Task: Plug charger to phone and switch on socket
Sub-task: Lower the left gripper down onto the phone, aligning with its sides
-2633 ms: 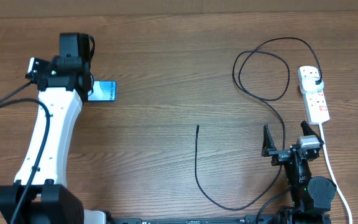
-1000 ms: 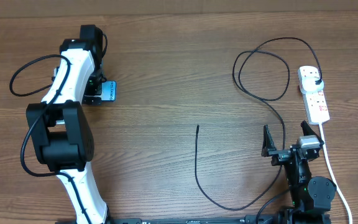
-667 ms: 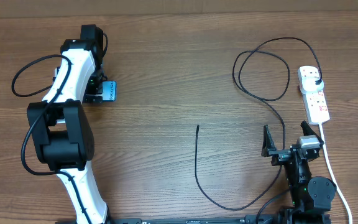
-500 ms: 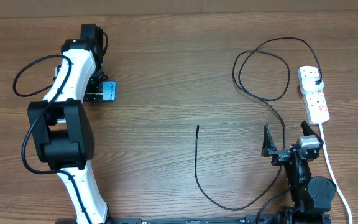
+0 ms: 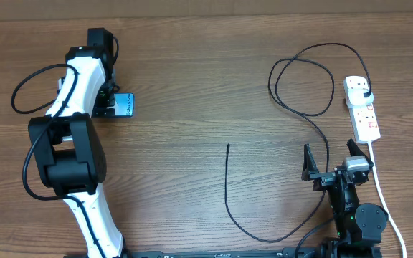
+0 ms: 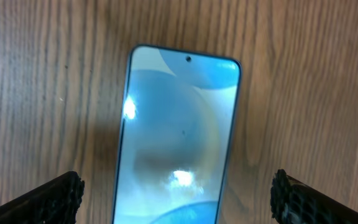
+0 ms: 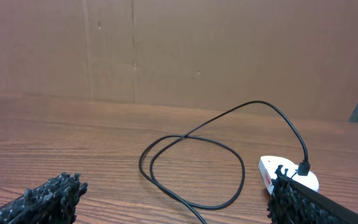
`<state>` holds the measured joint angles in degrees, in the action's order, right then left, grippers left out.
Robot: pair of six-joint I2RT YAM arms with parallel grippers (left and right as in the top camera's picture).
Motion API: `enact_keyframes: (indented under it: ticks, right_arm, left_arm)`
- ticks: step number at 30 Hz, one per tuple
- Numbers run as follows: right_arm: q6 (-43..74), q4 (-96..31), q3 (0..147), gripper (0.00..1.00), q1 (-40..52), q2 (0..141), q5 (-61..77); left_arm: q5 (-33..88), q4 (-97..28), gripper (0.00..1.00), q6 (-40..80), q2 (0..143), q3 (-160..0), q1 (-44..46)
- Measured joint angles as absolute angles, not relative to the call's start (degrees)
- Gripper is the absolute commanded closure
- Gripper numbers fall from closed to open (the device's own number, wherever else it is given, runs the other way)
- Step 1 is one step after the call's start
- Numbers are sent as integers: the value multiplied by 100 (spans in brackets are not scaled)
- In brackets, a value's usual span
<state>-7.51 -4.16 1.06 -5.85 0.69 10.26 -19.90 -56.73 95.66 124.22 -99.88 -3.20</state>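
While the left arm is stretching over the far left part of the table (image 5: 192,72), the left gripper (image 6: 176,202) is hovering right above the phone (image 6: 176,137), with its jaws spread wide and gripping nothing. In the wrist view the phone is lying flat, lit screen up, centred between the two fingertips (image 6: 51,198). Bare wood is showing on either side between its edges and the fingers. Whether the fingers are touching the wood is not clear. From overhead only the right part of the phone is peeking out beside the gripper.

The right gripper (image 5: 330,166) is held well above the table at the near right, jaws also wide apart and empty.

The charger (image 5: 227,186) is lying loose on the table. Its small tip is resting mid-table, well apart from the phone and from both grippers. From there the cable is curving toward the near edge, passing under the right gripper and looping twice. It is ending at the plug seated in the far end of the socket (image 5: 364,118). The socket is lying at the right edge, beyond the right gripper, with its white cord (image 5: 386,201) running back toward the near edge.
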Motion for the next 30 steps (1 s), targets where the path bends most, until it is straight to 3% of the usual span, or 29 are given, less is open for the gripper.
enact_keyframes:
  ticks: [30]
  right_arm:
    - [-751,-414,106,0,-582,69,1026]
  left_arm:
    - [-1859,-5483,0,9566,12770,-10014,-375]
